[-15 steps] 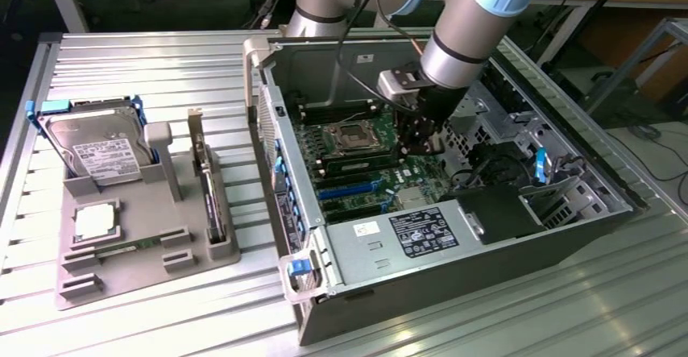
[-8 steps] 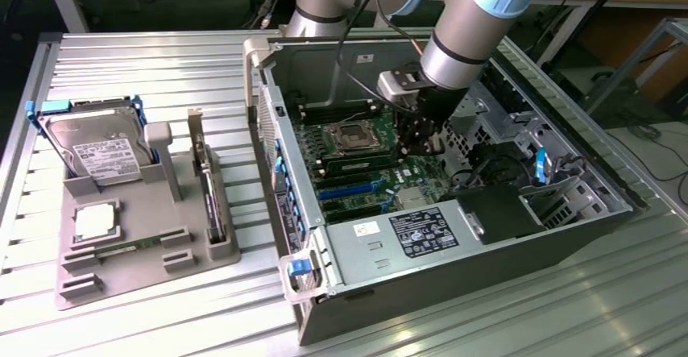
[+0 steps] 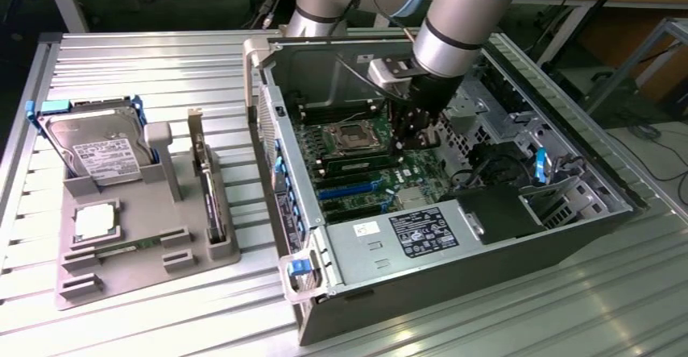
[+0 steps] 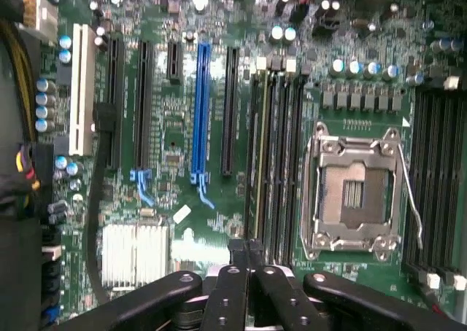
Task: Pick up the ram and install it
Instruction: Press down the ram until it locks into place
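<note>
The ram (image 3: pixel 360 163) sits in a motherboard (image 3: pixel 371 181) slot beside the socket (image 3: pixel 352 137). My end effector (image 3: pixel 410 137) hovers just above it, fingers (image 4: pixel 248 254) pressed together, holding nothing.

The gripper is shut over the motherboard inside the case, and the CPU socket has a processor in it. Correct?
Not quite: the CPU socket is empty, as the wrist view shows. The gripper is indeed shut over the motherboard inside the case.
</note>
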{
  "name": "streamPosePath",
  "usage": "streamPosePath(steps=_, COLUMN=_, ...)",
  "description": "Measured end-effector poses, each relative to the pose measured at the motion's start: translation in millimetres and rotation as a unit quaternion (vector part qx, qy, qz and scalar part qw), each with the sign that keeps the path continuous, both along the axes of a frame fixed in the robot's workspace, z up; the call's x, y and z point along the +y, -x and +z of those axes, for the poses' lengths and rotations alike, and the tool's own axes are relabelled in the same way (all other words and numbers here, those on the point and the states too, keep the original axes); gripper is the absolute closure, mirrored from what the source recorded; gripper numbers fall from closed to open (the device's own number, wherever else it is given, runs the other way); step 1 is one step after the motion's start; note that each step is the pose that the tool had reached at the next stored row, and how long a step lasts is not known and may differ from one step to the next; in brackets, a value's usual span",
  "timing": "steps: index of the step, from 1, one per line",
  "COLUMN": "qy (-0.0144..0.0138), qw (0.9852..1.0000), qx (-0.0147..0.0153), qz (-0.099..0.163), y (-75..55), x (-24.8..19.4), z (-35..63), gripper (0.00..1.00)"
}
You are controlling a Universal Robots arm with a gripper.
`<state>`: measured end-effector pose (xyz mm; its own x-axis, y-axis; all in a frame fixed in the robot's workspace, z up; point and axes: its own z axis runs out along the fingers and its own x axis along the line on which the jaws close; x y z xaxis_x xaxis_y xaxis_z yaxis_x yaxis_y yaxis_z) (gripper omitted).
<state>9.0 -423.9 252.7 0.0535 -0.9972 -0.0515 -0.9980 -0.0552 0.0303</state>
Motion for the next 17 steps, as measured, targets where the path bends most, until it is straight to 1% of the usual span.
streamPosePath(steps=4, qy=0.0022, qw=1.0000, qx=-0.0037, qz=0.000, y=16.1, x=0.0, z=0.4, gripper=0.90)
streamPosePath(steps=6, qy=0.0034, qw=1.0000, qx=-0.0053, qz=0.000, y=21.0, x=0.0, z=0.5, gripper=0.90)
streamPosePath(steps=7, qy=0.0047, qw=1.0000, qx=-0.0065, qz=0.000, y=24.0, x=0.0, z=0.5, gripper=0.90)
streamPosePath(steps=9, qy=0.0097, qw=0.9999, qx=-0.0092, qz=0.000, y=33.8, x=0.0, z=0.6, gripper=0.90)
streamPosePath(steps=10, qy=0.0118, qw=0.9999, qx=-0.0102, qz=0.000, y=38.1, x=0.0, z=0.6, gripper=0.90)
streamPosePath(steps=13, qy=0.0146, qw=0.9998, qx=-0.0116, qz=-0.001, y=44.9, x=0.3, z=0.5, gripper=0.90)
streamPosePath(steps=17, qy=0.0172, qw=0.9998, qx=-0.0135, qz=-0.002, y=53.5, x=1.1, z=0.5, gripper=0.90)
